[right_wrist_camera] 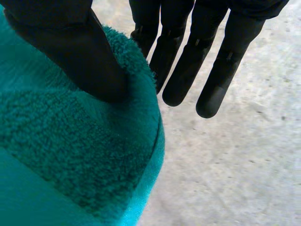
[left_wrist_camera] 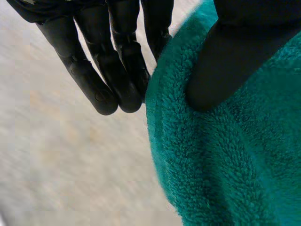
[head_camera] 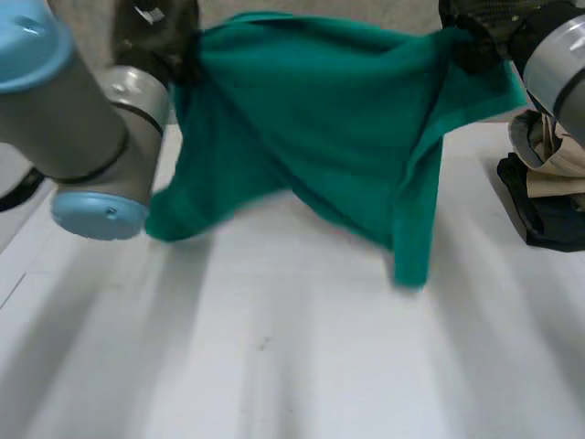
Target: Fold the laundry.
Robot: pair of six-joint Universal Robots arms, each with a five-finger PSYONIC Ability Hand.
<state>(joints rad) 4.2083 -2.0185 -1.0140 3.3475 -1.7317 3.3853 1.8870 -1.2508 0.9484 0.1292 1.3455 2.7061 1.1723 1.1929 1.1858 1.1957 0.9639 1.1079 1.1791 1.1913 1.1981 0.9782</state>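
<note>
The left hand [left_wrist_camera: 113, 70] is pinching the green towel [head_camera: 320, 137] by its upper left corner, thumb against straight fingers. The right hand [right_wrist_camera: 70, 52] is pinching its upper right corner likewise. The towel is hanging spread above the white table [head_camera: 274, 366], left of a stack of folded clothes [head_camera: 548, 192].

Right hand [right_wrist_camera: 70, 52], thumb on the fuzzy edge of the green towel [right_wrist_camera: 70, 150], straight fingers [right_wrist_camera: 188, 70] alongside, pale surface [right_wrist_camera: 235, 165] beyond.

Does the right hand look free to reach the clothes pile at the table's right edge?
Probably not yet: the right hand pinches an upper corner of the green towel, holding it up. The clothes pile lies close beside the right arm, with nothing between.
</note>
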